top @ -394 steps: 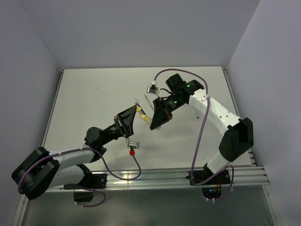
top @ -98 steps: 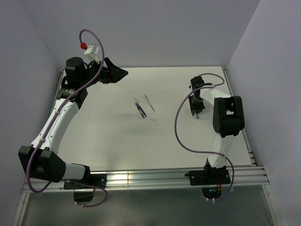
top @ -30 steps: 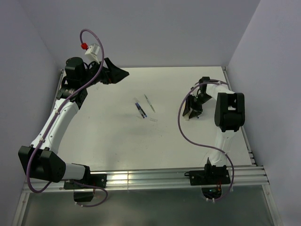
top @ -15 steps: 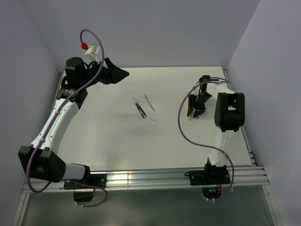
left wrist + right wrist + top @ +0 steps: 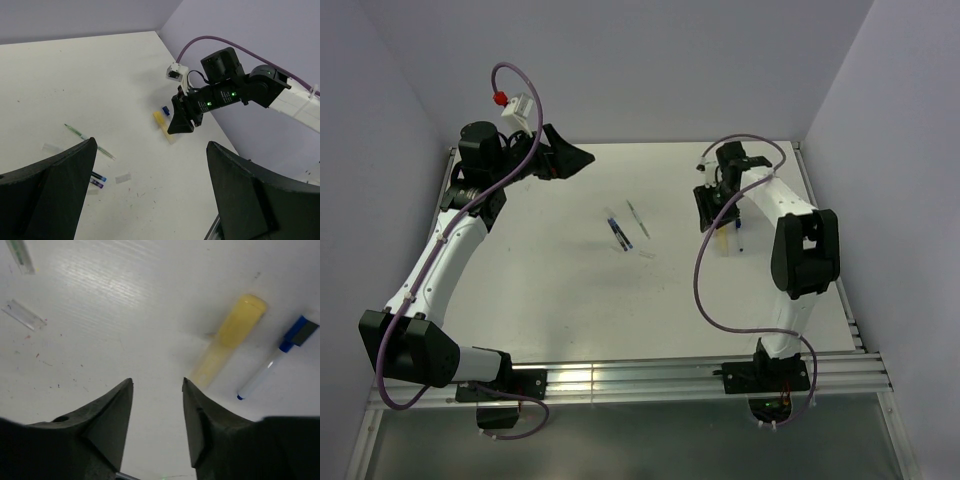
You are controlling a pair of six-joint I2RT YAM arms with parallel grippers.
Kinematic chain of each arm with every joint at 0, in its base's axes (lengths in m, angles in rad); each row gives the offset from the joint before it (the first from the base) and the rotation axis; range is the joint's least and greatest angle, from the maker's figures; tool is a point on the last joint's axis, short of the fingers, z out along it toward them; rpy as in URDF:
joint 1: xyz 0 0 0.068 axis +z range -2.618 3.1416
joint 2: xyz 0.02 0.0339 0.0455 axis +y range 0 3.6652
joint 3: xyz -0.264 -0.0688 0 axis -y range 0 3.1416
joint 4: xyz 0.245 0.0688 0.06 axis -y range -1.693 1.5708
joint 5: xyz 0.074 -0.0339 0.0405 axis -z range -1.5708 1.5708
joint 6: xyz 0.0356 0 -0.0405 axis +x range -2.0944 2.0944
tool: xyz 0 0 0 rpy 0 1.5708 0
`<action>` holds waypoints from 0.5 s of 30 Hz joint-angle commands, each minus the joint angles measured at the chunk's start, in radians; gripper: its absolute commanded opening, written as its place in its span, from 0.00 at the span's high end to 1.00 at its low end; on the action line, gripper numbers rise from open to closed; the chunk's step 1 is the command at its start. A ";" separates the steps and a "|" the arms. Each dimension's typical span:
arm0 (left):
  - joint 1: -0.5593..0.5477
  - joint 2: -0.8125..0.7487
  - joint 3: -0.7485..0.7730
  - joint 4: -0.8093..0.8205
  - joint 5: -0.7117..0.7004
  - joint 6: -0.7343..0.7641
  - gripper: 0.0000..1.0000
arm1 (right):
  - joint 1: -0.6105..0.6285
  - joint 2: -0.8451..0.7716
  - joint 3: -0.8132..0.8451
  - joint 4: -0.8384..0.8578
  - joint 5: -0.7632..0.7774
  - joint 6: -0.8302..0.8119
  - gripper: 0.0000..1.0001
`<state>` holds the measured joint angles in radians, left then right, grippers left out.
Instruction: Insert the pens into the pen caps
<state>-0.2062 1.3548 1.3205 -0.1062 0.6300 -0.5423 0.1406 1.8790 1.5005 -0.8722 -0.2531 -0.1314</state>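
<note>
Two dark blue pens (image 5: pixel 618 233) and a thin greenish pen (image 5: pixel 638 218) lie at mid-table, with a clear pen cap (image 5: pixel 647 255) just near of them. The left wrist view shows them too: the dark pens (image 5: pixel 98 178), the thin pen (image 5: pixel 90 143) and the clear cap (image 5: pixel 122 177). On the right a yellow pen (image 5: pixel 229 337) lies with its bright yellow cap on its far end, beside a white pen with a blue cap (image 5: pixel 276 360). My right gripper (image 5: pixel 157 382) hovers open and empty just left of the yellow pen (image 5: pixel 722 243). My left gripper (image 5: pixel 575 156) is raised at the far left, wide open and empty.
A second clear strip (image 5: pixel 52 147) lies left of the thin pen. The right arm's purple cable (image 5: pixel 700 275) loops over the table on the right. Walls enclose the table on three sides, and an aluminium rail (image 5: pixel 650 378) runs along the near edge.
My right gripper has moved right and down from mid-table, and the yellow pen now lies on the table. The left arm has moved out to the far left and slightly up.
</note>
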 commanded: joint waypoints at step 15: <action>-0.001 -0.002 0.026 0.048 0.091 0.056 0.03 | 0.044 0.080 0.061 -0.051 -0.006 -0.842 0.32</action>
<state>-0.2062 1.3548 1.3205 -0.1123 0.6884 -0.4992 0.1955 1.9400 1.5085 -0.9054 -0.2298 -0.7498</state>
